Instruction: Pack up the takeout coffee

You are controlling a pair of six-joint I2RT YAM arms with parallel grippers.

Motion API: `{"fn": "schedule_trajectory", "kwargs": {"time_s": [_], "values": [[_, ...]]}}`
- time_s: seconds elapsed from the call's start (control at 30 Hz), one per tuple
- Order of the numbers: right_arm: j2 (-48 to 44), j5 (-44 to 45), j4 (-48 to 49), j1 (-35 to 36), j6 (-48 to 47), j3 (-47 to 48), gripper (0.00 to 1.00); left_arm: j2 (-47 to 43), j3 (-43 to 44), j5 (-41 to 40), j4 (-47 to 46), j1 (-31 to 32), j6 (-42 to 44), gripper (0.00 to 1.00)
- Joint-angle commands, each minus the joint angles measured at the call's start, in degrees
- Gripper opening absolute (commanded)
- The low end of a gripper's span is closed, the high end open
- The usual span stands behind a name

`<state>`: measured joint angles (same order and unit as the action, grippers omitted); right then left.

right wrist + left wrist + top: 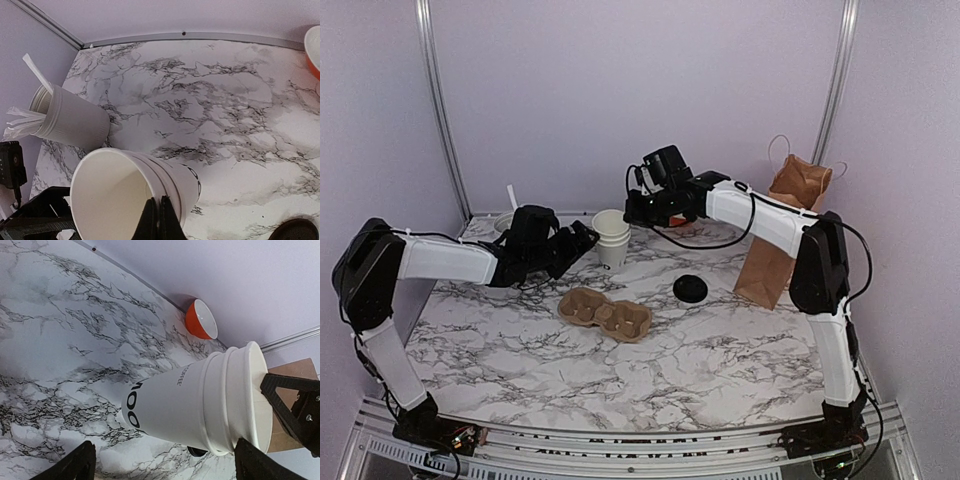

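Right fingers (149,227) pinch the rim of the stacked cups (110,195); left fingers (75,465) spread apart just beside them

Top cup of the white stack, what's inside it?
Nothing shows inside the top cup: only bare white wall, and no lid over it. The right tool pinches the rim and covers a strip of the interior, so that part cannot be checked.
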<state>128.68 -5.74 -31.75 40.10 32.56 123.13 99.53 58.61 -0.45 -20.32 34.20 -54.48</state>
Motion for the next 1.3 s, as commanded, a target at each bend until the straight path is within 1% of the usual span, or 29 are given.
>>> {"fn": "schedule_trajectory", "kwargs": {"time_s": [0.0,0.63,0.97,1.27], "values": [[-0.01,-0.33,0.64,-0.02,-0.71,0.01,0.0,2.99,2.12,-0.25,0.52,-0.27,-0.71,0.97],[-1.04,0.32,1.79,-0.02,-0.62,-2.02,0.0,5.26,1.89,-0.43,2.91,-0.03,-0.45,0.97],[-4.34,3.82,0.02,-0.23,-2.18,-0.37,0.0,2.16,3.71,-0.23,4.82,-0.06,1.88,0.97],[-8.14,4.51,-0.87,-0.28,-3.05,0.15,0.0,-1.92,4.28,-1.52,7.58,-0.07,4.53,0.97]]}}
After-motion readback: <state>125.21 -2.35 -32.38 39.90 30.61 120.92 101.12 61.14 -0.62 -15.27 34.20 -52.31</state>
